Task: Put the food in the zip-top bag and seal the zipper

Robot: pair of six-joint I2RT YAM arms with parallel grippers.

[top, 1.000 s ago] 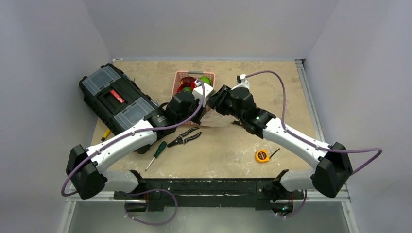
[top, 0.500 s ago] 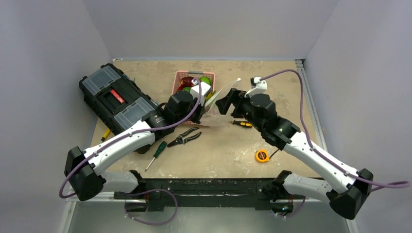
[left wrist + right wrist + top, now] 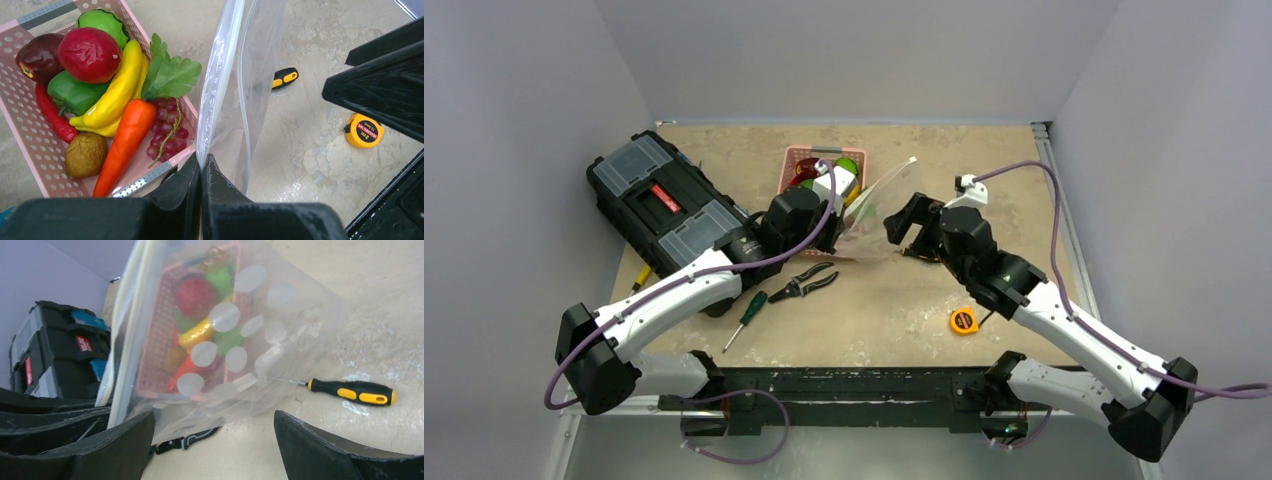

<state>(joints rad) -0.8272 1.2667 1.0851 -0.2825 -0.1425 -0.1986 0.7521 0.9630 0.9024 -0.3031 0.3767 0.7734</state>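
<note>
The left gripper (image 3: 201, 170) is clamped on the bag's (image 3: 235, 100) pale rim, holding it upright just beside the basket (image 3: 27, 132) of food (image 3: 117, 95). The right gripper (image 3: 212, 427), jaws spread, should pinch the opposite rim and pull the mouth wide.

Lit brightly and evenly from overhead, with only soft, faint shadows. Shows white glare along the zip-top bag (image 3: 220, 85) from 12 o'clock toward centre in the left wrist view. Blurs the near fingers (image 3: 320, 450) at 5 and 7 o'clock in the right wrist view.
</note>
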